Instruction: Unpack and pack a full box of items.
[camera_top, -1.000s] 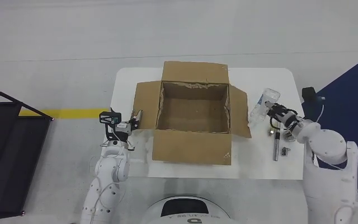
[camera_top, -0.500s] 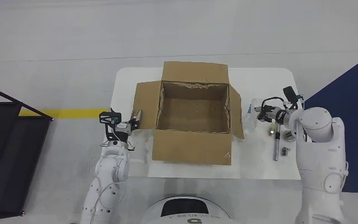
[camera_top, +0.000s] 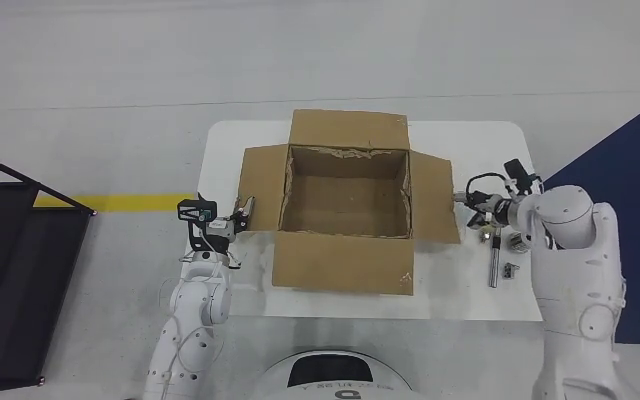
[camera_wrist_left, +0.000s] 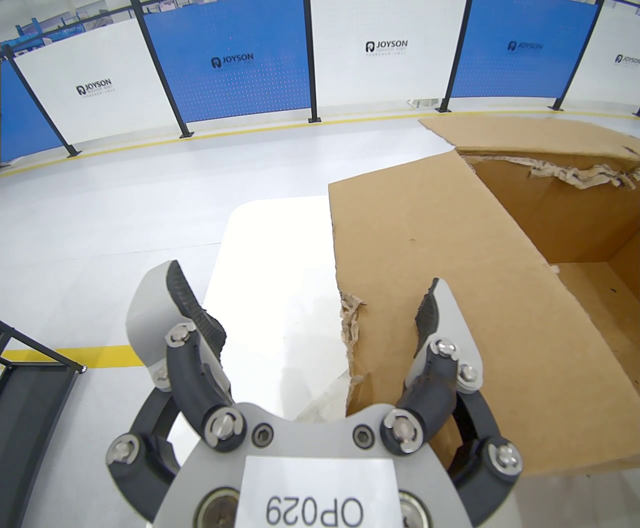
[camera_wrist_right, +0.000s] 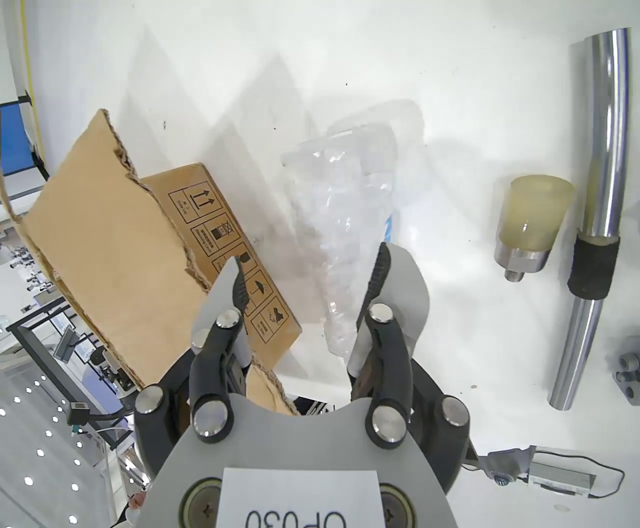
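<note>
Right gripper spread, angled down over plastic bag beside box. Left gripper spread, at box's other side, over bench edge.

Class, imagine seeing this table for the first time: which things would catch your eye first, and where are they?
The big open cardboard box dominates the middle of the white table, its flaps spread outward. Beside its right flap, the right gripper hangs open over a crumpled clear plastic bag, with a shiny metal tube lying close by. The left gripper is open at the left flap's torn edge.
</note>
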